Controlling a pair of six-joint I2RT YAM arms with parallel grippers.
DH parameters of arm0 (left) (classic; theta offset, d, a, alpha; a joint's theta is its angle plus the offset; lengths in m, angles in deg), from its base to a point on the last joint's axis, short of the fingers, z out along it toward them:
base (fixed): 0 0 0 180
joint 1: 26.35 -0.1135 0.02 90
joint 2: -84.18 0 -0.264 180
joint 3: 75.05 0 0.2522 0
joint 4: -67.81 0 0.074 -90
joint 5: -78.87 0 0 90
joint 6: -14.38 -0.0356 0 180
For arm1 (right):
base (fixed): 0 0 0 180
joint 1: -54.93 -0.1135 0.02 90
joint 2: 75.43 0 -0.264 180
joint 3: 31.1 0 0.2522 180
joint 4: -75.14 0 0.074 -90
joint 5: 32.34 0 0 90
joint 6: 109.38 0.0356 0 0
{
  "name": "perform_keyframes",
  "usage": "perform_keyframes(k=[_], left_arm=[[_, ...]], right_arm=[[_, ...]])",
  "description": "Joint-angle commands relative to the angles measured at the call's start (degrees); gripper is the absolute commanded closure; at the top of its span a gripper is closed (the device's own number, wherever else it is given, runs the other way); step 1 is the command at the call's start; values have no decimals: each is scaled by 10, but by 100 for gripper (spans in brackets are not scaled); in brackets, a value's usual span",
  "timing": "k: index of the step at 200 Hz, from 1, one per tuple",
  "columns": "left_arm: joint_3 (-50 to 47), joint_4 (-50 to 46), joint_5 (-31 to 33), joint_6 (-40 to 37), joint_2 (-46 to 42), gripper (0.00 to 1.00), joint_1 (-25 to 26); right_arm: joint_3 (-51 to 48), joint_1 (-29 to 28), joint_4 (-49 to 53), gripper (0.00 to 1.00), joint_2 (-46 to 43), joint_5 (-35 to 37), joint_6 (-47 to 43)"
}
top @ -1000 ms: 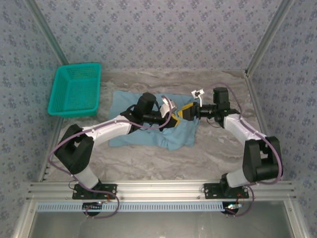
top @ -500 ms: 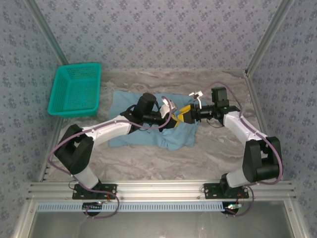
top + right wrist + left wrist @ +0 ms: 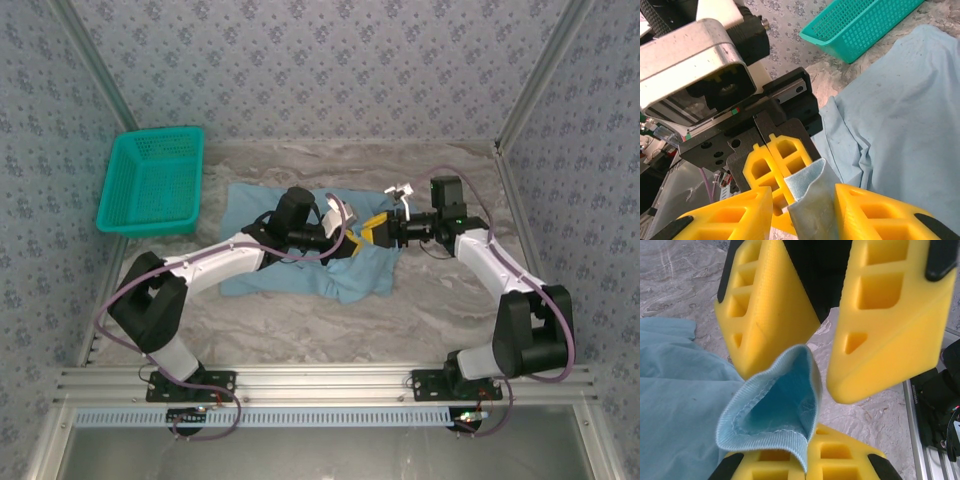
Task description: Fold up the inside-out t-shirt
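Pinching: left end effector (image 3: 807, 445) clamped on ribbed edge of light-blue t-shirt (image 3: 680, 405) (raised fold).
Astride it: right end effector (image 3: 805, 205), part-open.

The t-shirt (image 3: 262, 278) lies spread across the middle of the table (image 3: 430, 300), its long side running left to right. The basket (image 3: 152, 183) sits at the table's far left corner, near the shirt's far left corner but apart from it. The left gripper (image 3: 352, 238) is over the shirt's right part. The right gripper (image 3: 377, 229) faces it from the right, tip to tip. A fold of the shirt's edge rises from the left gripper's fingers up between the right gripper's fingers.
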State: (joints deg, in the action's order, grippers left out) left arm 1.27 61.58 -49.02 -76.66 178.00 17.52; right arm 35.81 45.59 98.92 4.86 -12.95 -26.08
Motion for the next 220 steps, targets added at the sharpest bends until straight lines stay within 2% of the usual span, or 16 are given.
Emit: perform_keyframes(k=[1,22,48,91,114,127,148,163,180,198,210,220], left_arm=[[4,4,-1,-13,-18,100,-1],[4,2,-1,-13,-18,100,0],[4,2,-1,-13,-18,100,-1],[6,0,2,-13,-15,100,-1],[7,-1,5,-10,-14,100,0],[5,1,14,-4,-16,94,-1],[-7,7,44,11,-29,68,-3],[-27,4,78,28,-55,54,-10],[-60,-27,140,60,-104,46,-27],[-87,-116,264,116,-161,43,-50],[-96,-214,365,171,-196,43,-67],[-107,-294,423,222,-222,43,-87]], right_arm=[[-11,3,-9,63,-9,11,7],[-16,2,-13,62,-10,22,6],[-16,0,-23,74,-9,28,14],[-24,2,-41,100,-30,45,33],[-39,10,-67,100,-59,81,59],[-43,11,-70,100,-75,107,72],[-44,12,-52,100,-98,160,83],[-38,11,-24,100,-110,216,93],[-30,11,3,100,-124,286,112],[-26,8,23,100,-139,350,130],[-27,6,29,100,-148,388,143],[-27,6,33,100,-154,415,150]])
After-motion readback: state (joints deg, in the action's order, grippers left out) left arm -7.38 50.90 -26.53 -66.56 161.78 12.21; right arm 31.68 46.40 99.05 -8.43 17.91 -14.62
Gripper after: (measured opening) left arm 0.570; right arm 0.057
